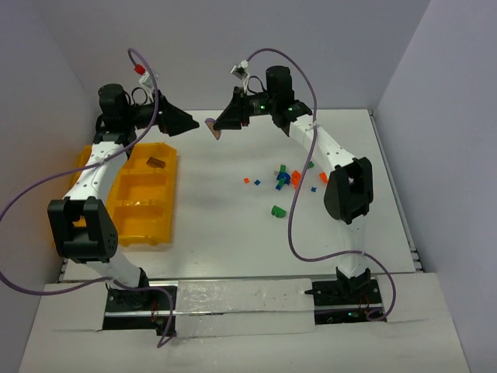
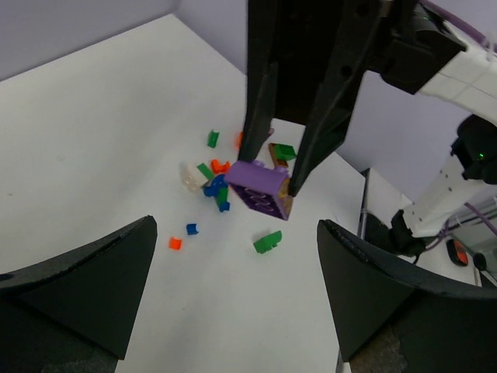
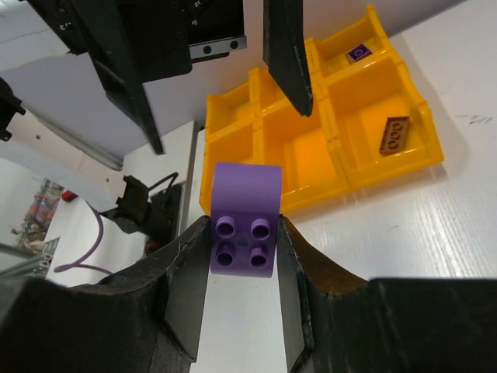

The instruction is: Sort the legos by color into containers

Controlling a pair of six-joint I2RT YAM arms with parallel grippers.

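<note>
**Purple brick held in mid-air, ready to pass across**

The right gripper (image 1: 220,127) is clamped on a purple brick (image 3: 245,210), held off the bench (image 1: 233,233) between the two arms. The left gripper (image 1: 190,123) faces it with its fingers wide apart and is not touching the brick.

This looks like a hand-over, since the yellow tray (image 3: 334,180) sits on the left arm's side. For the next move, the left gripper should come forward until its fingers sit on either side of the brick's free faces. It should close before the right one lets go.

The likely target is a far compartment that holds a small purple piece (image 3: 359,53), not the one with the brown brick (image 3: 394,134). The loose bricks (image 1: 287,179) lie unsorted near the right arm.
</note>
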